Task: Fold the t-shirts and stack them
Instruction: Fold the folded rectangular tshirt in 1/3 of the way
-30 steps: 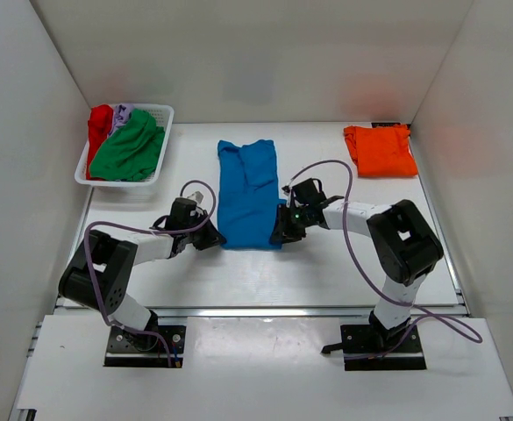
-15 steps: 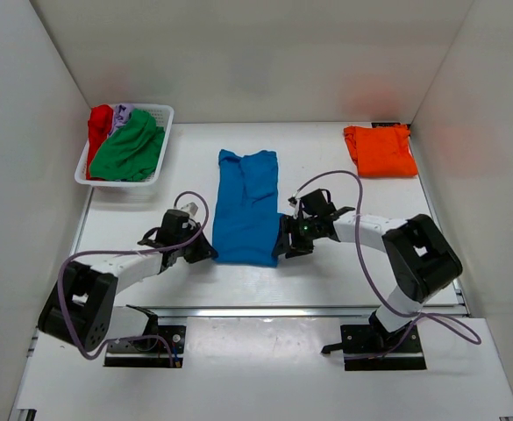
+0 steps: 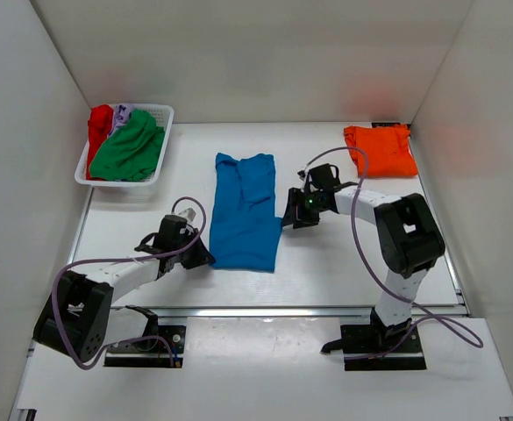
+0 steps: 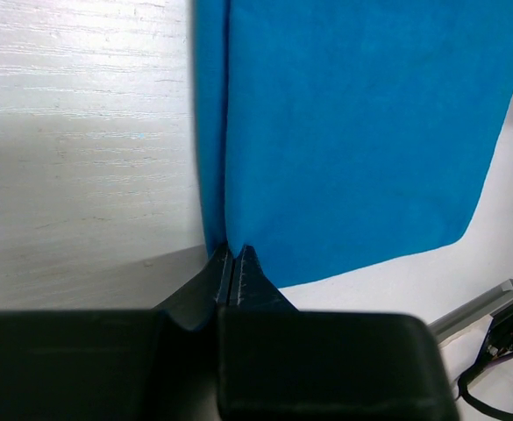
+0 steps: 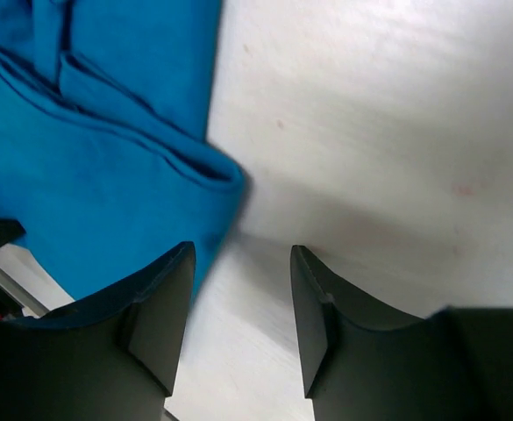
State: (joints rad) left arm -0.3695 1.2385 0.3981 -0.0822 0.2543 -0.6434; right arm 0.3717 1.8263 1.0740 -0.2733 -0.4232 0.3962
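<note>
Left tool (image 4: 231, 254) clamped on blue t-shirt (image 3: 245, 215) at its left hem, right tool (image 5: 240, 263) apart, empty, beside its right edge: a one-sided pull may skew it.

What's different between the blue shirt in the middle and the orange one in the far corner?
The blue t-shirt is a long, narrow strip in the middle of the table; the orange t-shirt is a short, compact fold at the far right. The left gripper is shut on the blue t-shirt's near left corner; no gripper touches the orange t-shirt. Both are single-coloured and lie flat on the table, outside the basket.
</note>
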